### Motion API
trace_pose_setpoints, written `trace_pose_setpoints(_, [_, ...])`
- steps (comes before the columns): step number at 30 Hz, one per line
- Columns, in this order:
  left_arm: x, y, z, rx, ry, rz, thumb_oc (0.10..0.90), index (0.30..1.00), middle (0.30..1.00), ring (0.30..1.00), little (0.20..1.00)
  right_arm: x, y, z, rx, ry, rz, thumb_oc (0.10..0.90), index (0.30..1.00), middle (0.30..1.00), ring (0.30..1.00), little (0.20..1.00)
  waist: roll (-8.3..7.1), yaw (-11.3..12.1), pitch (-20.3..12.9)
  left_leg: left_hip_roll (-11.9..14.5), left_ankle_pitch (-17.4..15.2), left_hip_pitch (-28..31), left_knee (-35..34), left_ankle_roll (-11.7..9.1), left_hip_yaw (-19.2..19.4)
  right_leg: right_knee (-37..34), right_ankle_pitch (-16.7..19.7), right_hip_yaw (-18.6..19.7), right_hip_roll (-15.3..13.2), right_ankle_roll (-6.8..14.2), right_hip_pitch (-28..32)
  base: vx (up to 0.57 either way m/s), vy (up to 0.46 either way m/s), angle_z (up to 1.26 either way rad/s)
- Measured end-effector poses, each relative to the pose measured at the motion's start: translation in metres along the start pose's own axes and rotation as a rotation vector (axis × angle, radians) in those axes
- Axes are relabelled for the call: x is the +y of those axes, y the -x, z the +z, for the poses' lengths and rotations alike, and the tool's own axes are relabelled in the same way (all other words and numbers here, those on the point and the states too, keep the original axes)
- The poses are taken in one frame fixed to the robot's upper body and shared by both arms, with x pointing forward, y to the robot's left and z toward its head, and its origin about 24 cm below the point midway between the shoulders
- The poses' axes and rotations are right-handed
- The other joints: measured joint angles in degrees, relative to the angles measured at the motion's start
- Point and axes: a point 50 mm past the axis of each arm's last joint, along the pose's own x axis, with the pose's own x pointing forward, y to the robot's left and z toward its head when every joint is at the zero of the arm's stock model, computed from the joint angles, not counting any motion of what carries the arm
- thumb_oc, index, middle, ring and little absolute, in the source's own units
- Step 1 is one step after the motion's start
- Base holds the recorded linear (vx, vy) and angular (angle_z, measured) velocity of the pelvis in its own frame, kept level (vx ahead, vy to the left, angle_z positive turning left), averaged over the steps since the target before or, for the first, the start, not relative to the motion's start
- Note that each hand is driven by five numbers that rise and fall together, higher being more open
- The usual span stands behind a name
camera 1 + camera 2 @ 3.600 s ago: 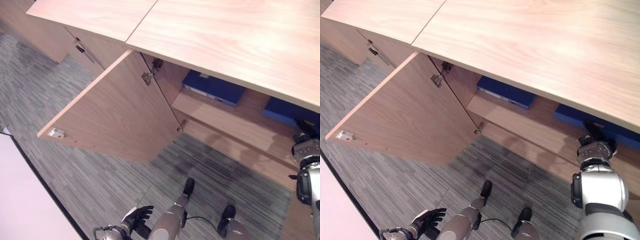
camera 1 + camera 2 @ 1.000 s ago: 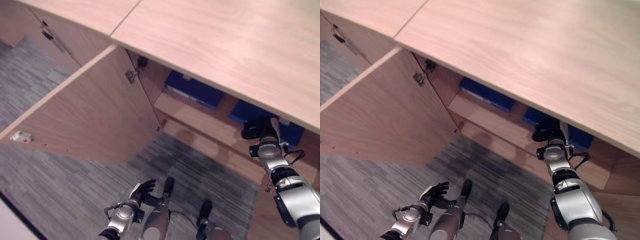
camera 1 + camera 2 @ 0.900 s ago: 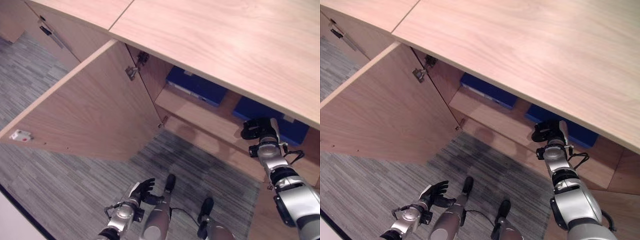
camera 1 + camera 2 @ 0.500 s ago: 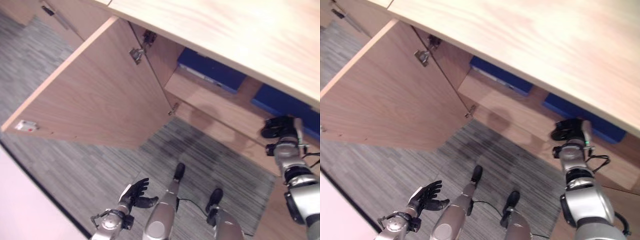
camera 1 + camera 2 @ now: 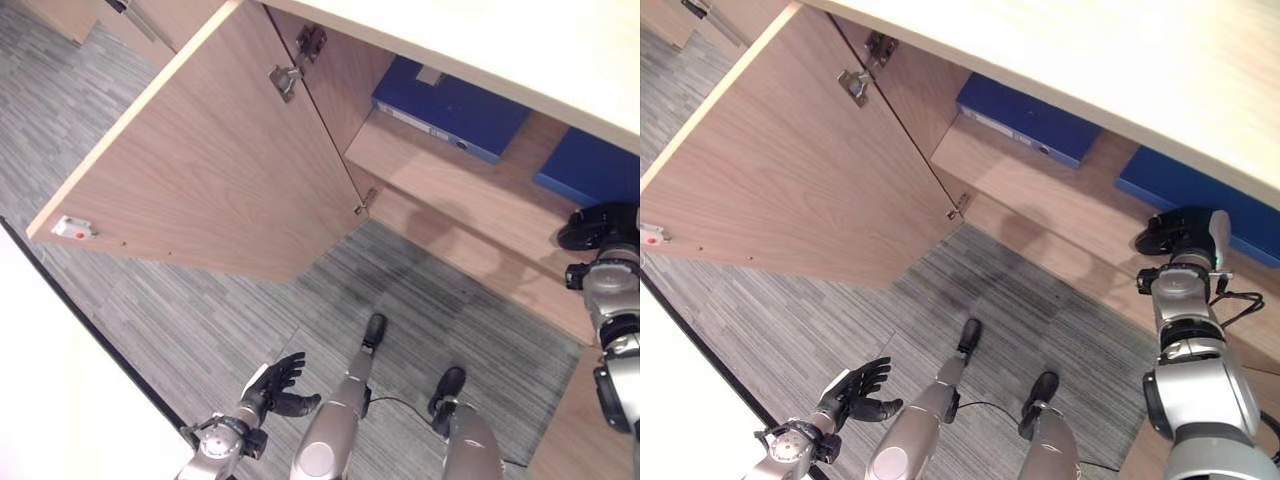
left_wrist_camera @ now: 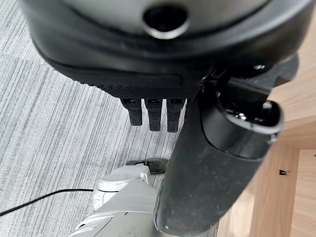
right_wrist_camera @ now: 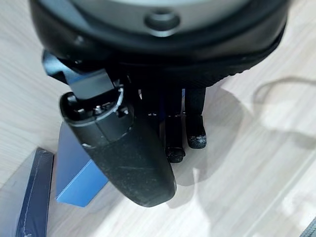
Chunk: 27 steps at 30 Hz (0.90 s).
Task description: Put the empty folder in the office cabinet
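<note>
the office cabinet (image 5: 420, 170) stands open, its big wooden door (image 5: 220, 170) swung out to the left over the grey carpet (image 5: 150, 330). on the shelf (image 5: 1040, 190) inside lie two blue folders — one blue folder (image 5: 1035, 118) on the left, lying flat, and a second blue folder (image 5: 1200, 195) further to the right, partly tucked under the pale cabinet top (image 5: 1120, 60). the right hand (image 5: 1185, 232) is up at the shelf, just in front of the right folder. in the right wrist view its fingers (image 7: 195, 126) point down toward the wood with the thumb (image 7: 123, 148) beside them, and a corner of the blue folder sits just past the thumb; the fingers are closed but not wrapped round anything, so the folder lies on the shelf and not in the hand. the left hand (image 5: 275, 385) hangs low and near, over the carpet, well apart from the cabinet — its fingers are spread and relaxed, and it holds nothing.
</note>
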Motion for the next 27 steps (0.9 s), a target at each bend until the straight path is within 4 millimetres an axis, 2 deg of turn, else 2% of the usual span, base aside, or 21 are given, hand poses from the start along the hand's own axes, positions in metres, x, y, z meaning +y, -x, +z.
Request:
trace_pose_setpoints(8, [0.002,0.002,-0.007,0.031,0.002,-0.006,0.8,0.9,0.9,0.9,0.9,-0.012,-0.007,0.012,0.027,0.034,0.003,0.4,0.3,0.3,0.3,0.3,0.12,-0.2,0.0,-1.0,0.3,-0.4,0.1,-0.1,0.0,-1.8,1.7,0.7,-0.3,1.2,0.1,0.0,0.001,-0.02])
trace_pose_setpoints(14, [0.001,0.001,-0.007,0.03,0.008,-0.006,0.8,0.9,0.9,0.9,0.9,-0.008,-0.007,0.016,0.029,0.028,0.024,0.4,0.3,0.3,0.3,0.3,0.15,-1.2,0.0,-1.2,4.5,-0.2,0.2,0.7,-0.1,-2.0,1.7,1.1,-0.1,1.9,0.4,0.01,0.007,-0.05])
trace_pose_setpoints(16, [0.001,-0.001,-0.007,0.03,0.023,0.004,0.8,0.9,0.9,0.9,0.9,-0.007,-0.006,0.012,0.037,0.002,0.027,0.4,0.3,0.3,0.3,0.3,0.11,-1.4,0.0,-1.2,5.0,0.2,0.1,1.2,-0.1,-2.4,1.7,1.0,-0.1,2.2,1.2,0.03,0.003,0.02])
trace_pose_setpoints(20, [0.004,0.0,-0.013,0.059,0.044,0.03,0.8,0.9,0.9,0.9,0.9,0.003,0.009,-0.019,0.071,-0.235,-0.007,0.4,0.3,0.3,0.3,0.3,-0.66,-1.7,0.2,-1.7,5.4,5.2,0.0,2.2,-0.3,-5.6,1.6,0.4,-0.1,2.9,8.0,0.06,-0.008,0.09])
trace_pose_setpoints(23, [0.012,0.005,-0.025,0.102,0.09,0.094,0.8,0.9,0.9,0.9,0.9,0.031,0.028,-0.03,0.068,-0.365,0.026,0.4,0.3,0.3,0.3,0.3,-3.01,-3.0,-0.1,-1.4,4.4,7.9,0.0,2.1,-0.4,-7.7,1.6,-0.1,0.5,2.9,11.7,0.08,0.006,0.04])
trace_pose_setpoints(25, [0.022,0.01,-0.034,0.147,0.117,0.148,0.8,0.9,0.9,0.9,0.9,0.066,0.066,-0.06,0.096,-0.398,0.133,0.4,0.3,0.3,0.3,0.3,-7.71,-3.2,-2.6,-0.8,3.4,10.0,0.0,1.9,-0.2,-10.4,1.7,-0.2,1.5,2.8,14.9,0.14,0.037,0.0])
trace_pose_setpoints(27, [0.023,0.012,-0.037,0.161,0.116,0.151,0.8,0.9,0.9,0.9,0.9,0.076,0.08,-0.072,0.123,-0.402,0.149,0.4,0.3,0.3,0.3,0.3,-8.91,-4.1,-3.4,-0.8,2.8,11.5,-0.1,2.0,-0.3,-11.8,1.7,-0.7,1.7,2.8,17.2,0.13,0.041,0.07])
